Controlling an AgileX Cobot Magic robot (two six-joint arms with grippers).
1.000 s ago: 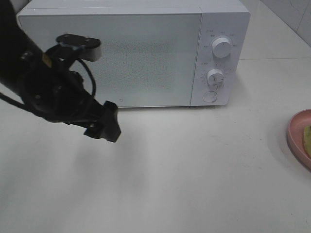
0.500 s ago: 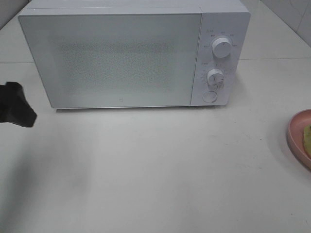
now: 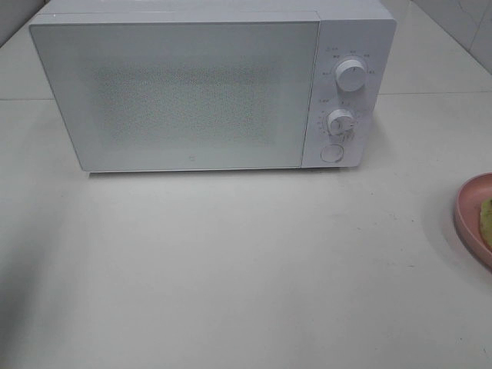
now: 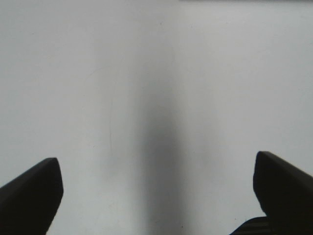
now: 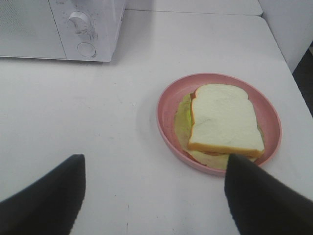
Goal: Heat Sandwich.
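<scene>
Sandwich [image 5: 222,122] sits on pink plate [image 5: 168,128], right of the shut microwave [image 3: 192,92]; both grippers, left [image 4: 156,196] and right [image 5: 154,196], empty with jaws spread; likely light, soft, layers slide: grip plate rim instead.

microwave [image 3: 200,92]: white, speckled door | plate [image 5: 168,105]: pink | sandwich [image 5: 222,117]: white bread, green filling

Cut off and unreadable parts of your views

From the high camera you get only a sliver of the pink plate [image 3: 470,219] and a green scrap of the sandwich [image 3: 487,217] at the right edge; neither arm shows there. The print around the microwave [image 3: 207,84] dials [image 3: 350,74] is too small to read. Each wrist view crops its fingers [image 4: 32,193] [image 5: 44,200] to dark tips.
</scene>
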